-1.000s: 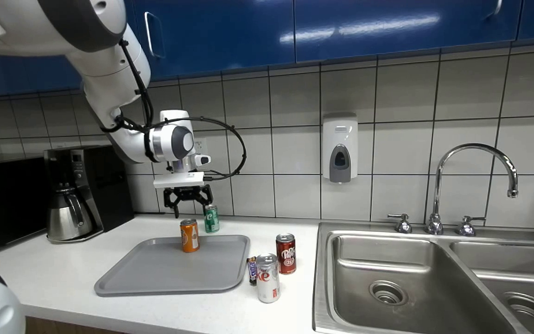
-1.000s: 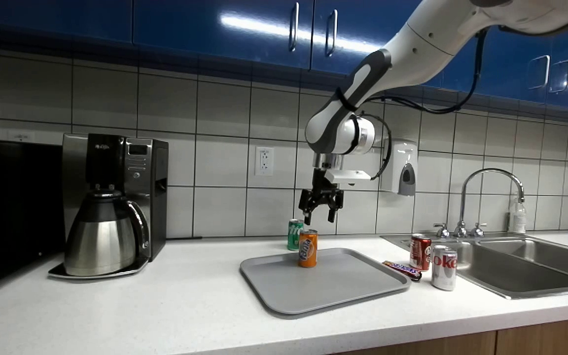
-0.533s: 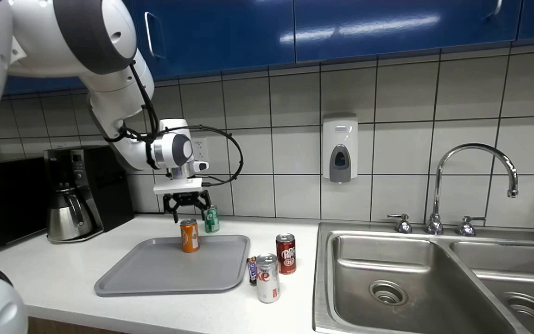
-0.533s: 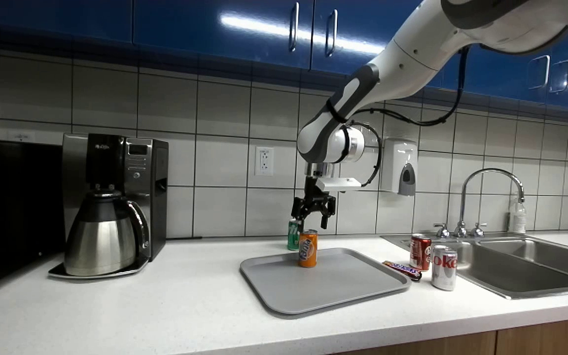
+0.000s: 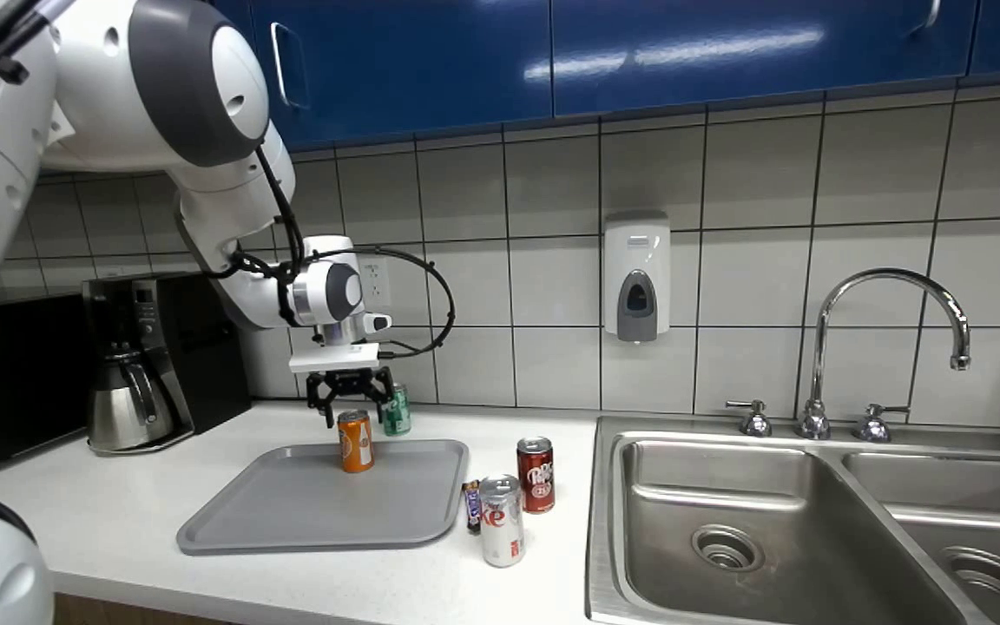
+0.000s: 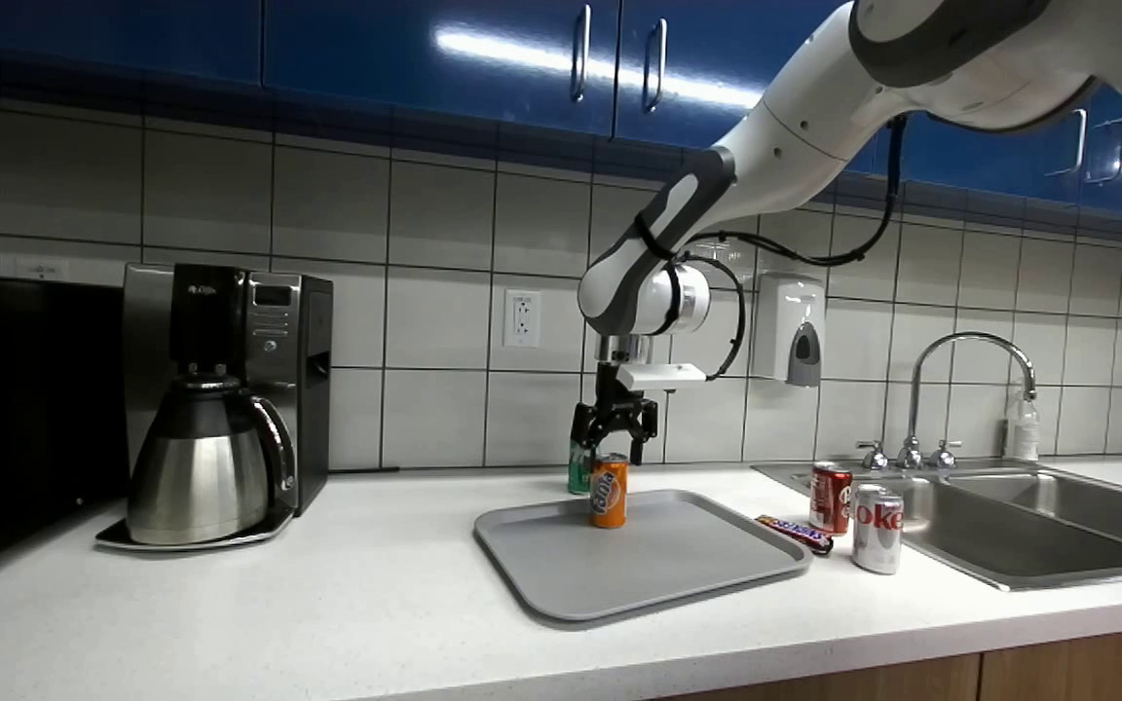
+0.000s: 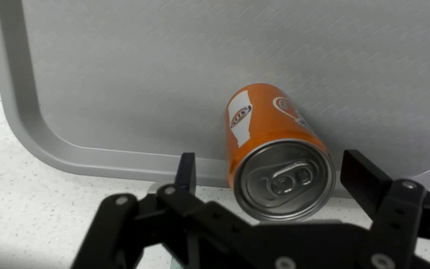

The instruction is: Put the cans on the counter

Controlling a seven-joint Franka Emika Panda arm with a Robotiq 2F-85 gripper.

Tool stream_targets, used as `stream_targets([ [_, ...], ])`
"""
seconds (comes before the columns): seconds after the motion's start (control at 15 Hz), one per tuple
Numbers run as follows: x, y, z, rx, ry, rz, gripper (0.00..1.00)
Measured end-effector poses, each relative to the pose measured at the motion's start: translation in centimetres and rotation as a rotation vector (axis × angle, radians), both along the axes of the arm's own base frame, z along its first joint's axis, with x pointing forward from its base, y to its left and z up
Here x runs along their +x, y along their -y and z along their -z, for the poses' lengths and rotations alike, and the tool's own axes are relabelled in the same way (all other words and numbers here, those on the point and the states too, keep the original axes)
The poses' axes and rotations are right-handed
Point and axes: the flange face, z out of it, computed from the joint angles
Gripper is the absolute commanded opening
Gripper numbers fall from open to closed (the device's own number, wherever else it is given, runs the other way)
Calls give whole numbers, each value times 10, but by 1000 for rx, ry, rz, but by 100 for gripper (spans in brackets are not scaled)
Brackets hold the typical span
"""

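wrist view, looking down on a flat grey rectangular tray (image 7: 125, 86): a black two-fingered gripper (image 7: 269, 154) stands with its fingers wide apart, the upper end of a small orange cylindrical metal can (image 7: 265, 119) showing between them. in both exterior views, the orange can rests upright on the tray, toward the edge nearest a pale tiled wall (image 6: 434, 409), and the gripper's fingertips are near the can's top. between the tray and a stainless steel double sink (image 5: 717, 499), a dark red cylindrical can (image 5: 536, 475) and a silver-white cylindrical can with red marks (image 5: 502, 521) stand upright, near each other, on a long off-white speckled counter (image 6: 327, 623). a slim purple-wrapped candy bar (image 6: 794, 534) lies just beside the tray, on the same side as those two cans. behind the tray, close to the wall, stands a small green cylindrical can (image 6: 579, 479), partly hidden by the gripper in an exterior view. on the tray's other side, well apart from it, a black and steel coffee maker (image 6: 274, 365) stands on the counter, a silver steel coffee pot (image 6: 201, 487) with a black handle on its base.
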Motion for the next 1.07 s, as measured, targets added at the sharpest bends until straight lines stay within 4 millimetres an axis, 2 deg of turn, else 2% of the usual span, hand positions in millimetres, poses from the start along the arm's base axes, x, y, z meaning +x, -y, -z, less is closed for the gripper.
stream_targets([
  [0.4,4,-2,13,-3,-20,0,100],
  [0.47,4,-2,14,-4,-23,-1,75],
  [0.53,4,-3,15,-5,-26,-2,74],
  [0.8,5,-5,17,-5,-30,-5,42],
  [0.87,6,-5,17,-5,-29,-5,38],
  [1.07,7,-5,17,-5,-30,-4,38],
])
